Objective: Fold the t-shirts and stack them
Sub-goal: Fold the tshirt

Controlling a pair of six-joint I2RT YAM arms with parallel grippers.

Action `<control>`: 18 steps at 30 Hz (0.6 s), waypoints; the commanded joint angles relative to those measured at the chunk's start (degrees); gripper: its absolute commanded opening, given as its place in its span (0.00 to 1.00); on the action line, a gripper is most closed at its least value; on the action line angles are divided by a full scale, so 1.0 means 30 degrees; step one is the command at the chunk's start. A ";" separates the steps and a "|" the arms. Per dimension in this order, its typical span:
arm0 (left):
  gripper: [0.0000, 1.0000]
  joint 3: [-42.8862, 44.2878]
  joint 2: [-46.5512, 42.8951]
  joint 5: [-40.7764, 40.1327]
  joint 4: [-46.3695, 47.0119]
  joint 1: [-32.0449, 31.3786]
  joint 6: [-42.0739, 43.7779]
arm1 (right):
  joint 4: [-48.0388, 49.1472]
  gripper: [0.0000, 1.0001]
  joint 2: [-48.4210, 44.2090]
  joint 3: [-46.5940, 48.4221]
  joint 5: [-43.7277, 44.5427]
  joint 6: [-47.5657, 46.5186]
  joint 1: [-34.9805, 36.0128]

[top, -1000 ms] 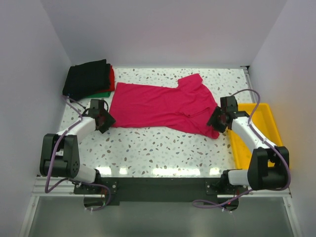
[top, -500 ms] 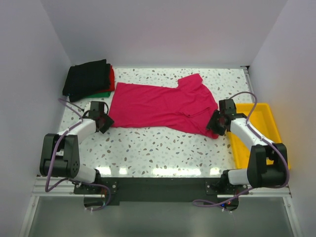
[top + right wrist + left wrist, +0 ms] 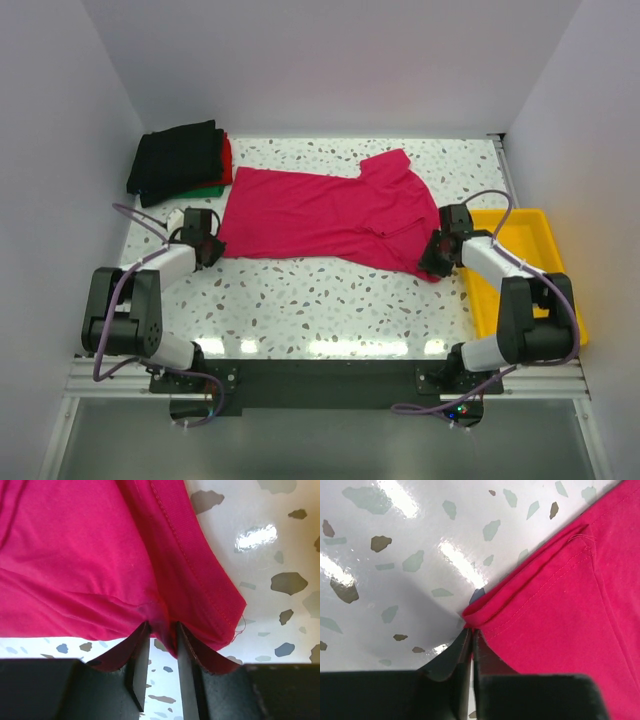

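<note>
Plainly, left fingers (image 3: 451, 660) pinch and right fingers (image 3: 141, 666) close around pink t-shirt (image 3: 320, 215), grips hidden overhead.

Top cam high overhead, looking down — wrist cams close on pink t-shirt (image 3: 320, 215).

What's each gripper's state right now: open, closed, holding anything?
Left gripper: closed, pinching a hem corner of the pink t-shirt.
Right gripper: partly open, closing on a bunched edge of the same shirt.
</note>
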 commanded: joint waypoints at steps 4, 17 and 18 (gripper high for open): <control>0.00 -0.0502 0.0014 -0.0947 0.1004 0.0130 0.0190 | 0.0267 0.01 0.0347 -0.0125 -0.0071 0.0054 0.0012; 0.00 0.1343 -0.1214 -0.3059 -0.3978 0.0891 0.0716 | -0.3950 0.00 -0.2464 0.0229 0.1102 -0.0444 0.0012; 0.00 0.1344 -0.1594 -0.3117 -0.4386 0.1008 0.0804 | -0.4099 0.00 -0.2785 0.0140 0.0957 -0.0444 0.0012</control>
